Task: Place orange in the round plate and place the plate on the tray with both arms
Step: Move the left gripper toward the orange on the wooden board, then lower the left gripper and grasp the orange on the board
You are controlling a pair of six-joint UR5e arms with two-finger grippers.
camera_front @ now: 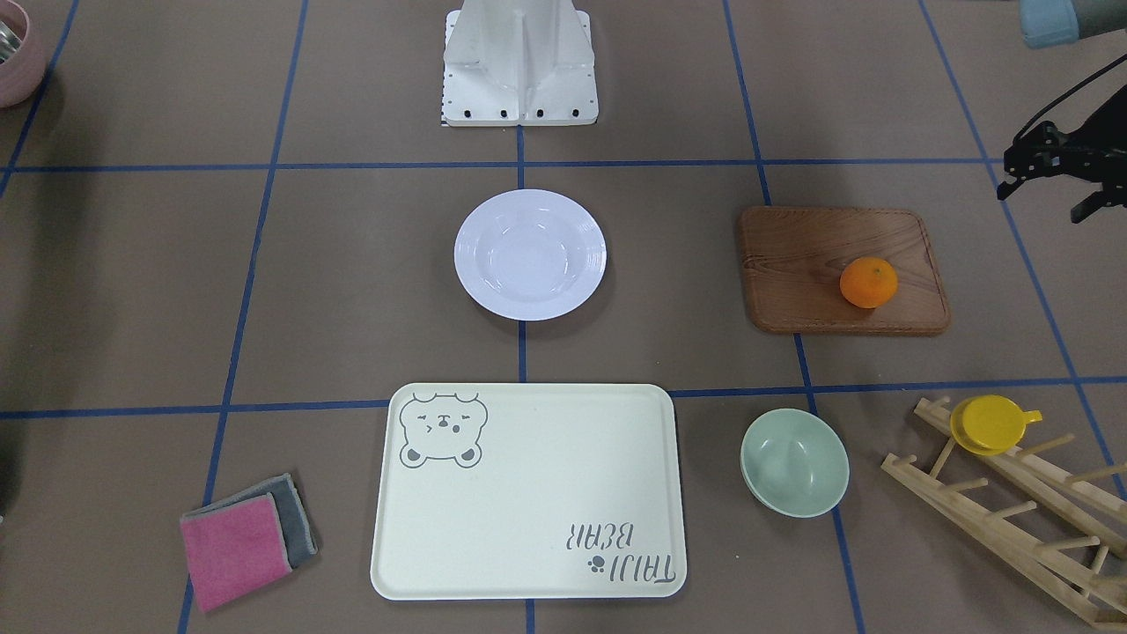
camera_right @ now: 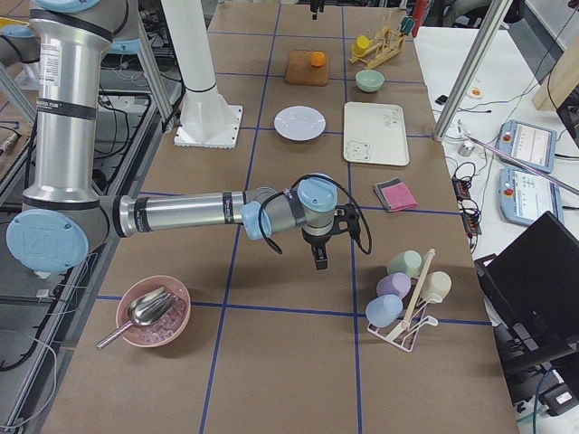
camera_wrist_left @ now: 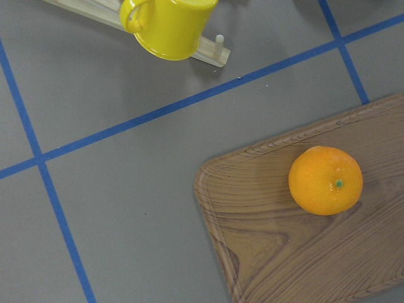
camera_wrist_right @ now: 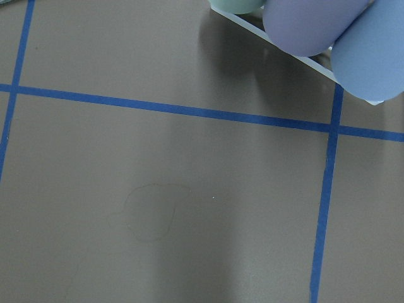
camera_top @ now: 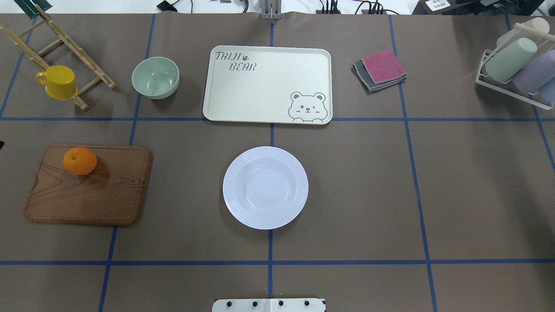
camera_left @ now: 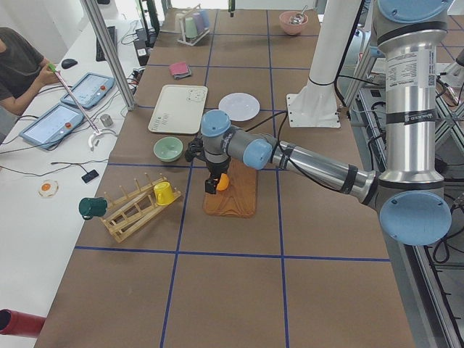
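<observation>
Frame right, wooden board [camera_front: 792, 264]: orange [camera_front: 868, 282] lies free, awaiting pickup.
Left end effector [camera_front: 1043, 201]: spread, empty.
Right end effector [camera_right: 318, 258]: spread, empty.

Overhead and front-facing cameras look steeply down from opposite sides, sharing the round plate [camera_top: 265, 187].

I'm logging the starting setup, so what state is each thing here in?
orange, loose on the wooden board, not gripped.
round plate, upright and empty.
tray, flat and empty.
green bowl, upright and empty.
yellow cup, tilted on the wooden rack.
cloths, folded and stacked.
left gripper, jaws apart, holding nothing.
</observation>
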